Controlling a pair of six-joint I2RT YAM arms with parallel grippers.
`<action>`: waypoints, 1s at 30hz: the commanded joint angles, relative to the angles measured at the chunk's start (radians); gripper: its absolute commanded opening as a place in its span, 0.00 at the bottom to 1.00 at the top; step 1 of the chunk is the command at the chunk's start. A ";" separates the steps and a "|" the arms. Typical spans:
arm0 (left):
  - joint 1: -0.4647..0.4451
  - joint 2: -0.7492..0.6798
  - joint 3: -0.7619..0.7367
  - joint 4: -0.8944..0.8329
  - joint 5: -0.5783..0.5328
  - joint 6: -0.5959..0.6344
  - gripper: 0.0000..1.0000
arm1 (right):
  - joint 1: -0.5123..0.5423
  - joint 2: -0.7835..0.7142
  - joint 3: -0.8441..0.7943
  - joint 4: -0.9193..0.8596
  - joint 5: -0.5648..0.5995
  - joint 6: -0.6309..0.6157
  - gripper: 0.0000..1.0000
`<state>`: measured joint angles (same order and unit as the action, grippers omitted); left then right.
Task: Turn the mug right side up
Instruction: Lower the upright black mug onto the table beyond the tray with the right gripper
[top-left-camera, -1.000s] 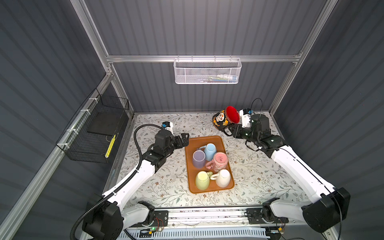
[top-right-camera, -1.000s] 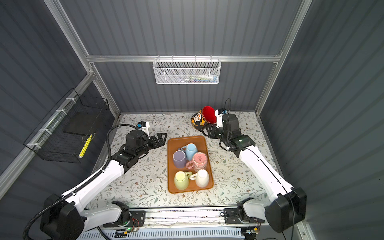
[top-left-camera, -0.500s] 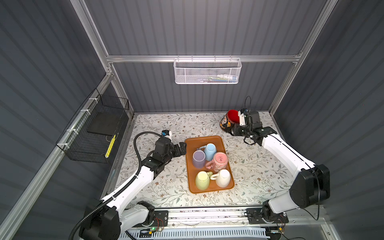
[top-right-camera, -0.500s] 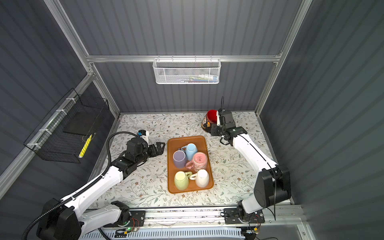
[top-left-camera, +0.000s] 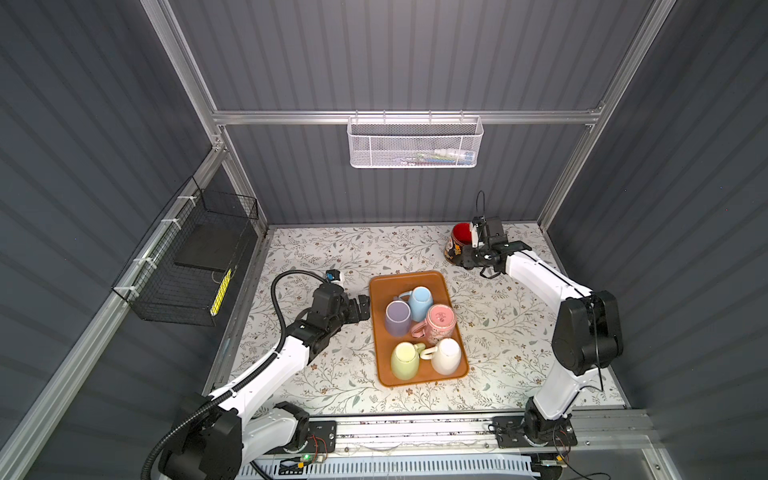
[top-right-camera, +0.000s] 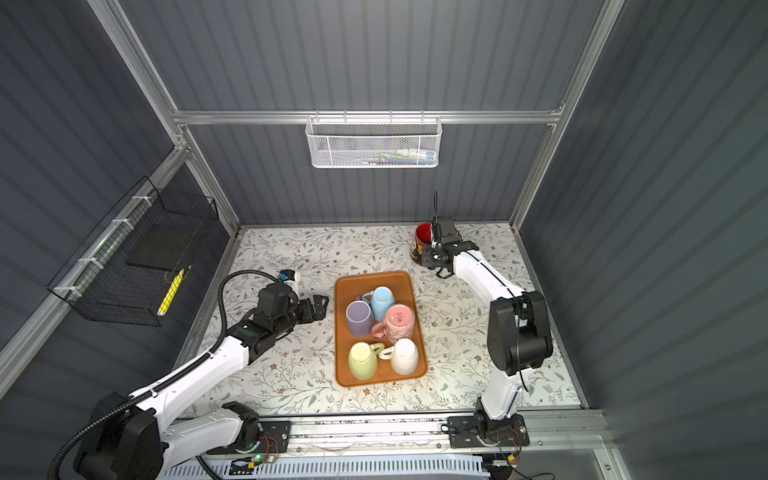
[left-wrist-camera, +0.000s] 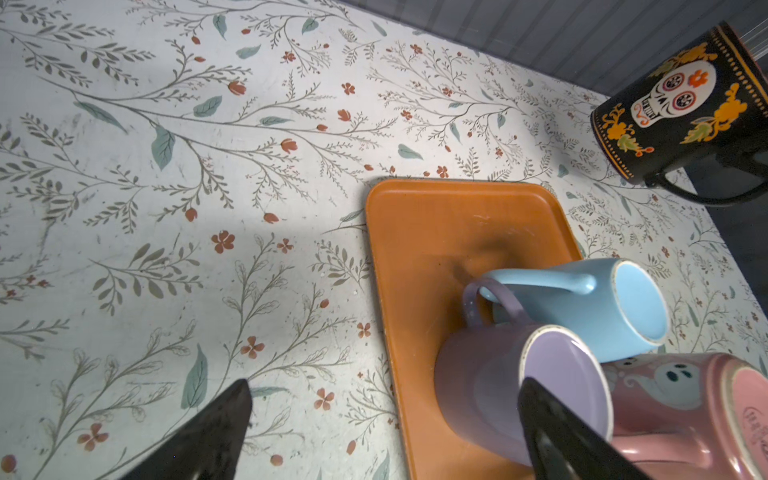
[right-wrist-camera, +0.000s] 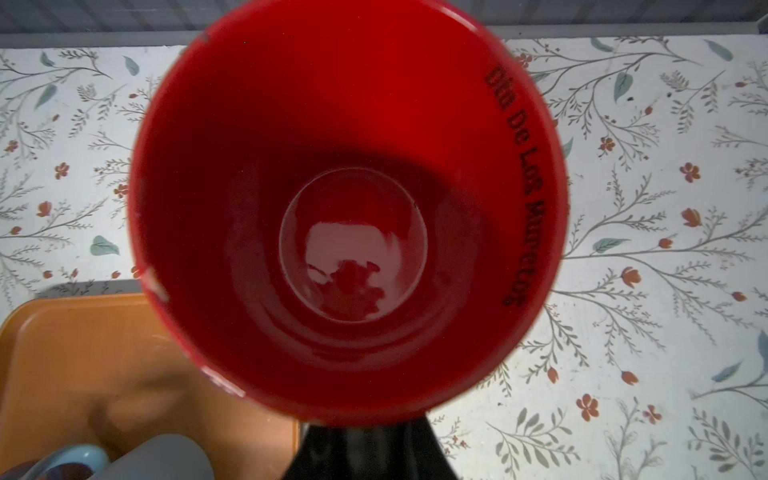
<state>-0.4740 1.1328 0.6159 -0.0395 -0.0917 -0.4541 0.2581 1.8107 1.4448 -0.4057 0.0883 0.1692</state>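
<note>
Grey ribbed walls (top-left-camera: 415, 54) close in the floral-covered bench (top-left-camera: 332, 257); a white mesh basket (top-left-camera: 415, 143) hangs on the back wall and a black wire basket (top-left-camera: 187, 266) on the left one. Mid-bench you have the orange tray (top-left-camera: 409, 282) with five mugs base-up: blue mug (top-left-camera: 419, 301), purple mug (top-left-camera: 397, 318), pink mug (top-left-camera: 440, 320), yellow-green mug (top-left-camera: 404, 359) and white mug (top-left-camera: 446, 355), packed close, the blue one leaning against the purple. The task's skull mug (top-left-camera: 455, 245) is off the tray, at the far right of the bench near the back wall, black outside, red inside, mouth up in both top views. The right wrist view looks straight down into its red bowl (right-wrist-camera: 353, 208). The left wrist view shows the skull print and handle (left-wrist-camera: 673, 108); you cannot tell there whether the base touches the bench. Your right arm (top-left-camera: 540, 278) reaches to it, and the right jaws sit close together, pinching the mug at its handle side. Your left arm (top-left-camera: 282, 365) lies low beside the tray's left edge, with the left jaws spread wide. One of the fingers (left-wrist-camera: 224, 424) is over bare bench and the other sits in front of the purple mug.
</note>
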 joint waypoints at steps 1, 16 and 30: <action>0.003 0.001 -0.038 0.050 -0.027 0.015 1.00 | -0.009 0.015 0.100 0.083 0.041 -0.030 0.00; 0.003 0.013 -0.087 0.102 -0.028 0.011 1.00 | -0.031 0.212 0.256 -0.017 0.071 -0.033 0.00; 0.003 0.015 -0.098 0.119 -0.017 0.005 1.00 | -0.036 0.268 0.280 -0.067 0.060 -0.042 0.11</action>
<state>-0.4740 1.1419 0.5278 0.0658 -0.1154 -0.4515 0.2279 2.0872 1.6981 -0.5232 0.1425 0.1295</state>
